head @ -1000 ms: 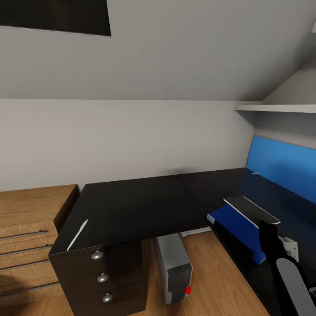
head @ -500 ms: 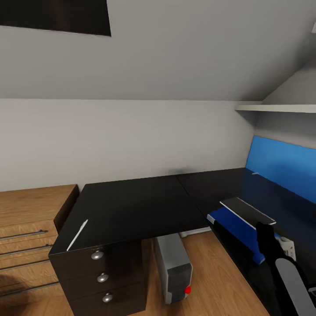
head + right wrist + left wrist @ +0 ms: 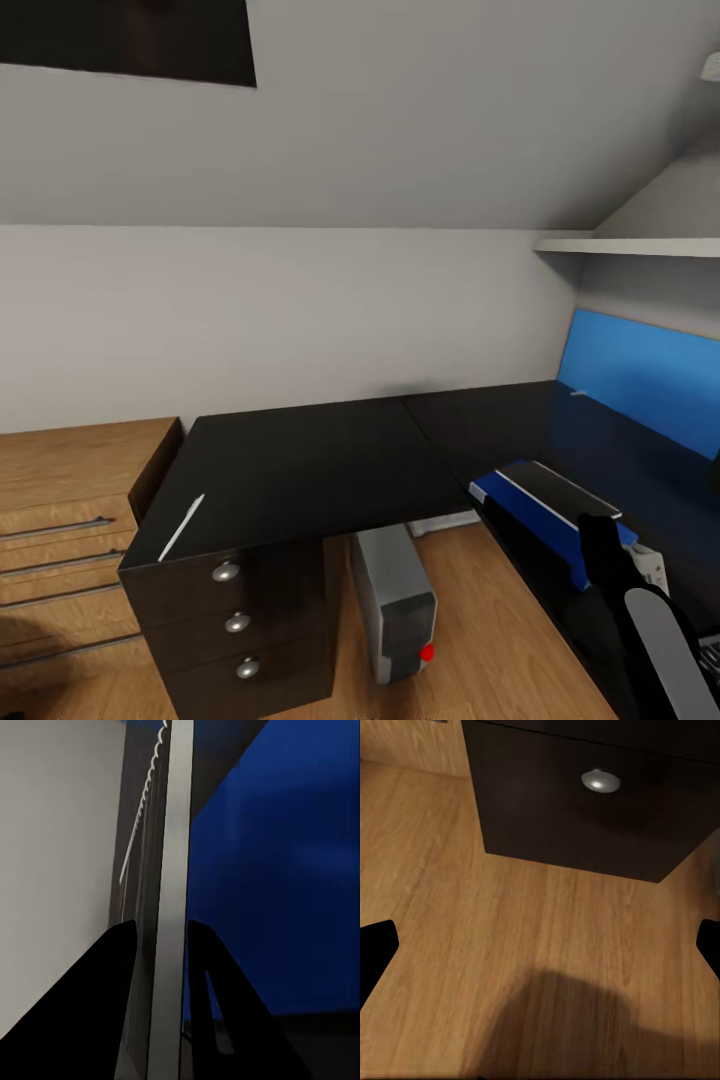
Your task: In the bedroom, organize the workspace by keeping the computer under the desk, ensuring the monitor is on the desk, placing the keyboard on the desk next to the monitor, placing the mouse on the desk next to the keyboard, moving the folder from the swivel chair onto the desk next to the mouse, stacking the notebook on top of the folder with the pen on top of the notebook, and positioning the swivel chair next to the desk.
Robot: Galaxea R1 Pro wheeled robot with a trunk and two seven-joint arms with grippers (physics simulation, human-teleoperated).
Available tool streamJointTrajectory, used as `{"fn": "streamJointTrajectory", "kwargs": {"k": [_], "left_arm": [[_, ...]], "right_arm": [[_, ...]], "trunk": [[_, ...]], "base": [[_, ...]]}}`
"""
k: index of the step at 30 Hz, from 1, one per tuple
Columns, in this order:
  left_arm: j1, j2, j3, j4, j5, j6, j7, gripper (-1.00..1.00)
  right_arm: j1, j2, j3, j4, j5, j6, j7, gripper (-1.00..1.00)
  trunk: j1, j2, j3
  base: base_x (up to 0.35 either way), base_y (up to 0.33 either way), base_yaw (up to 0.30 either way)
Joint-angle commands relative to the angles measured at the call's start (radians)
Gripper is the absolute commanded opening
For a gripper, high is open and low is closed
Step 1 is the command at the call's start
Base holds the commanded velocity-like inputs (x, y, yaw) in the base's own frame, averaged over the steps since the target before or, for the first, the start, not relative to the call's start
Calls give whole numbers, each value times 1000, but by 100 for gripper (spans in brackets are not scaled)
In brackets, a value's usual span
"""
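right hand (image 3: pixel 161 945) clamped on notebook (image 3: pixel 558 488) edge, flat over folder (image 3: pixel 520 508) | pen (image 3: pixel 182 527) lies diagonal at surface (image 3: pixel 300 470) corner | left hand (image 3: pixel 540 945) apart

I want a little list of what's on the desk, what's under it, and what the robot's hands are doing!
on desk: pen near the left edge; folder on the right part
on folder: notebook, lying nearly flat
under desk: computer, on the floor
right gripper: shut on the notebook's edge
left gripper: open, low over the floor by the drawers
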Motion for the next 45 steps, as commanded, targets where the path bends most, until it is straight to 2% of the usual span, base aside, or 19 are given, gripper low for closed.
{"fn": "streamJointTrajectory", "kwargs": {"k": [1,45], "left_arm": [[0,1,-3,-1,7,-4,5,100],[0,1,-2,-1,8,-4,6,100]], "right_arm": [[-1,0,0,-1,-8,-2,-3,-100],[-2,-1,0,16,-4,-2,-18,-100]], "trunk": [[0,-1,-1],[0,-1,-1]], "base": [[-50,0,0],[12,5,0]]}}
